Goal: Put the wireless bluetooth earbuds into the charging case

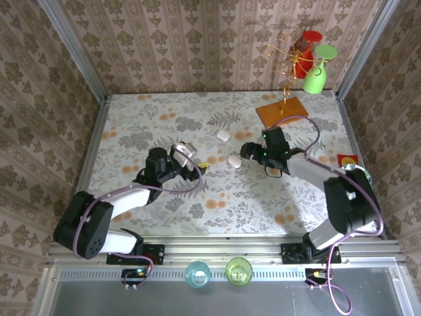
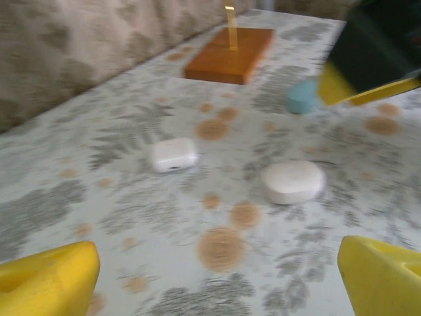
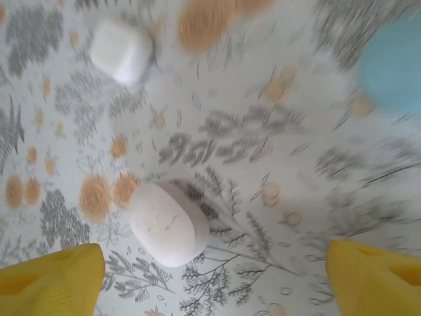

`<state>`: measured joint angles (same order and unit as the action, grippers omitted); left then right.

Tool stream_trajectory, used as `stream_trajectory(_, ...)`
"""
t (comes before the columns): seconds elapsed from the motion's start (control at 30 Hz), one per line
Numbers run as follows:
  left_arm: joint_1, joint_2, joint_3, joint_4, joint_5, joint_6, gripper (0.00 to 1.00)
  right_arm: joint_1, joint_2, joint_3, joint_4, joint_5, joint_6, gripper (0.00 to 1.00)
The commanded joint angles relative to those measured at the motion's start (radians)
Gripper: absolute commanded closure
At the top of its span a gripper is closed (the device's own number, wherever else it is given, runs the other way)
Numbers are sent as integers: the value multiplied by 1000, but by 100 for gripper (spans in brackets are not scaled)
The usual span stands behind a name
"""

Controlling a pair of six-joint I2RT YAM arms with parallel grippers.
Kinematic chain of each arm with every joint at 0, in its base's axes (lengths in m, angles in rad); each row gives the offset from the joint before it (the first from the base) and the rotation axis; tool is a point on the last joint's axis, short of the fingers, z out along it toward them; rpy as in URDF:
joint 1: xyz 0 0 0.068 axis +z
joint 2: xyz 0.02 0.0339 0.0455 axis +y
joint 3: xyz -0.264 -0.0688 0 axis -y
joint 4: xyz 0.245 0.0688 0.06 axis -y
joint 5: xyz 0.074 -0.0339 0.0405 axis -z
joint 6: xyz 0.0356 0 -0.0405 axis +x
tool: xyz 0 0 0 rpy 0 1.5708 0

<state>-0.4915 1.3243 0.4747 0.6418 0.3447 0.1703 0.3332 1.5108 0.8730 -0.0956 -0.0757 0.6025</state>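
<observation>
I'm hovering the right gripper (image 3: pixel 214 283), fingers spread wide and empty, just short of the white oval case (image 3: pixel 170 224) lying shut on the worktop (image 3: pixel 263 131), and the left gripper (image 2: pixel 217 280) is hanging equally spread. The earbuds are proving too tiny to place. I'm expecting this light, glossy shell to be skidding, so I'm planning a pinch across its narrow waist.

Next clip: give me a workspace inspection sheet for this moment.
Surface: floral-print table, flat.
Job's things: square white case, oval white case, both look closed; blue case, blurred; earbuds not made out.
Clutter: orange-based wire stand with hanging cups; teal cup and green cup on the front rail.
Grippers: left gripper open, empty; right gripper open, close to the oval white case.
Cables: purple cables along both arms.
Surroundings: patterned walls.
</observation>
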Motion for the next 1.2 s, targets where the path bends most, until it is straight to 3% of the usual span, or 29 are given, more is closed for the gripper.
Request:
stream_trajectory(0.0, 66, -69, -3, -24, -169, -39, 5, -10, -147, -26, -61, 311, -204, 5)
stream_trajectory(0.17, 145, -137, -48, -53, -358, -16, 4, -47, -281, -146, 138, 476, -463, 0)
stream_trajectory(0.37, 214, -168, -95, -61, -501, 42, 1, -159, -270, -320, 466, 412, -599, 0)
stream_trajectory(0.6, 365, 33, -123, 150, -433, -37, 0, -219, -126, -417, 780, 348, -612, 0)
stream_trajectory(0.73, 421, 119, -68, 150, -375, -51, 0, -278, -7, -430, 876, 265, -568, 0)
stream_trajectory(0.87, 501, 236, -84, 283, -283, -113, 0, -318, -12, -429, 857, 195, -543, 0)
stream_trajectory(1.17, 496, 227, -81, 266, -286, -107, 0, -326, 19, -457, 933, 129, -562, 0)
